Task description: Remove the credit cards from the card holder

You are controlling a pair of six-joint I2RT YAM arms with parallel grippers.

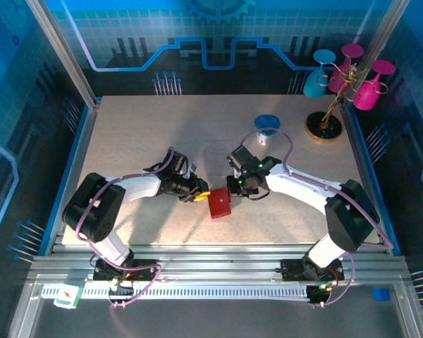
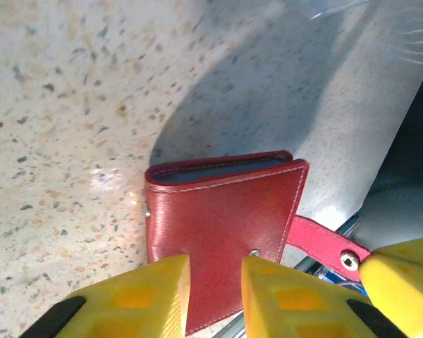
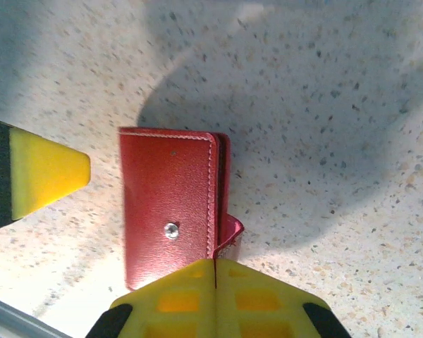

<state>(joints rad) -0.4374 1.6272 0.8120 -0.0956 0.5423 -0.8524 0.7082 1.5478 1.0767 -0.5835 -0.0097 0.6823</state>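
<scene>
Red card holder (image 2: 222, 211) lies shut & flat on speckled table (image 2: 70, 105). Left gripper (image 2: 215, 296) hangs at its left edge, yellow pads a bit apart, red leather showing btwn them. Strap (image 2: 321, 243) w/ metal stud sticks out to the right, its end touching right gripper (image 2: 402, 278).

card holder (image 2: 222, 218) left edge partly hidden behind left claw (image 2: 215, 262), strap (image 3: 230, 236) tip lost under right claw (image 3: 215, 271), inside of holder unseen

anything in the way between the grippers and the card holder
Nothing visible: the left gripper and the right gripper both sit right at the red card holder on the table. Its cover is folded shut.
</scene>
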